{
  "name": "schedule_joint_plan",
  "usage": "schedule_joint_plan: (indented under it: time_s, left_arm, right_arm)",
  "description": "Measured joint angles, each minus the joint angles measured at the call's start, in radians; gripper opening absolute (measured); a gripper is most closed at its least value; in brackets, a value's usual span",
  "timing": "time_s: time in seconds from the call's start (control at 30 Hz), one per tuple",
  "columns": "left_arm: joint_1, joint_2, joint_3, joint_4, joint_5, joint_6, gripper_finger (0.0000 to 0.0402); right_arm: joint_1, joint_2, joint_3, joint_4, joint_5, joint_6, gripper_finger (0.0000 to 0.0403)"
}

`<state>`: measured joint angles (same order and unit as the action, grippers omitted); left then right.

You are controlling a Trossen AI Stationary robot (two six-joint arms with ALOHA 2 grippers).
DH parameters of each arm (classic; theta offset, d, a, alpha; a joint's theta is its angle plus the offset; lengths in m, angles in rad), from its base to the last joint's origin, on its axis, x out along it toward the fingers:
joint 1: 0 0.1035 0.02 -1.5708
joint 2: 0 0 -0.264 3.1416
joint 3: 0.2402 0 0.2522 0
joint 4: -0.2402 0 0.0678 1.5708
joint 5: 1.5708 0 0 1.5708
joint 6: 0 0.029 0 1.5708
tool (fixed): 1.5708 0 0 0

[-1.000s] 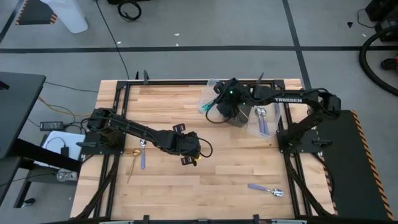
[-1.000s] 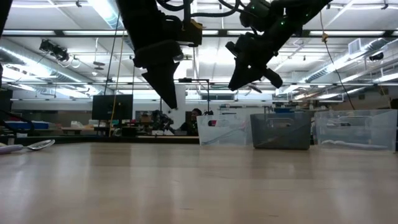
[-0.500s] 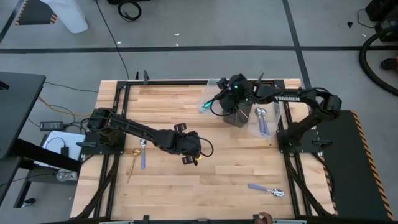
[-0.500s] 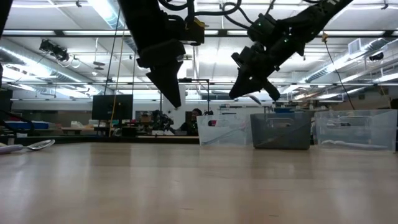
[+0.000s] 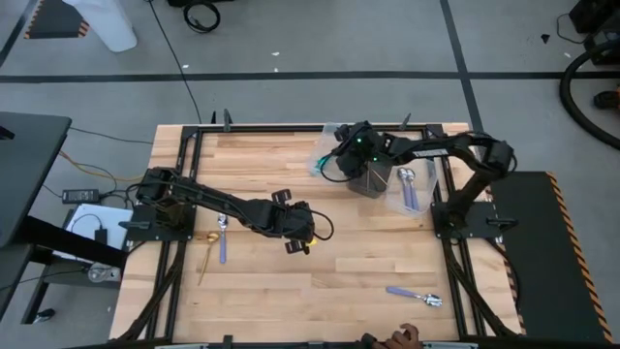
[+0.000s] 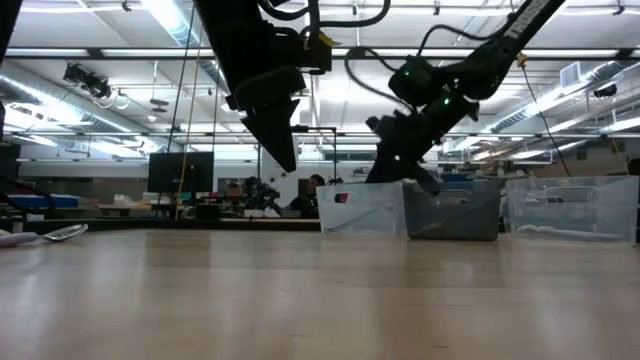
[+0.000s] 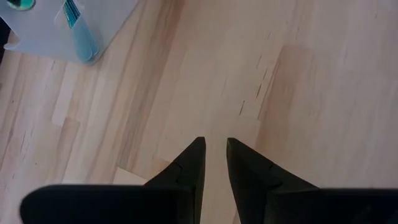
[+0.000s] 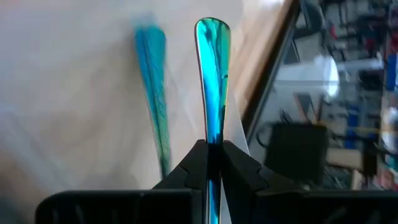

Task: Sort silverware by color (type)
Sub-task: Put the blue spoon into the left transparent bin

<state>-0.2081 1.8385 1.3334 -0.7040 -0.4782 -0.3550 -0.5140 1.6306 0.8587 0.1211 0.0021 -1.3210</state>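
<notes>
While right tool (image 8: 211,149) pinches teal iridescent spoon (image 8: 212,74) by handle over leftmost clear tray (image 5: 327,153) at bench (image 5: 291,301) far edge, step in hand looks like drop-off. Next move: lower, release into tray beside second teal spoon (image 8: 154,93). Left tool (image 7: 213,158) mid-bench, narrow gap, holds nothing. Loose: gold spoon (image 5: 207,254) and purple spoon (image 5: 222,239) near left edge, another spoon (image 5: 415,295) front right. Tray contents hard to read; dark bin (image 5: 376,178) interior hidden by arm.
</notes>
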Motion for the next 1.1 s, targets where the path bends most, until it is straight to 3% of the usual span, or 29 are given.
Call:
schedule_joint_plan:
  time_s: [0.17,0.47,0.8,1.1]
  left_arm:
    - [-0.004,0.0,0.0,-0.002,0.0,0.0,0.0073]
    - [0.01,0.0,0.0,-0.002,0.0,0.001,0.0073]
    - [0.015,0.0,0.0,-0.002,0.0,0.0,0.0073]
    - [0.015,0.0,0.0,-0.002,0.0,0.0,0.0073]
  right_arm:
    - [0.005,0.067,0.001,0.052,0.068,-0.027,0.004]
    - [0.009,0.063,0.004,0.022,0.05,-0.041,0.004]
    - [0.067,0.061,0.002,0.074,0.244,-0.182,0.004]
    - [0.122,0.06,0.003,0.088,0.262,-0.192,0.004]
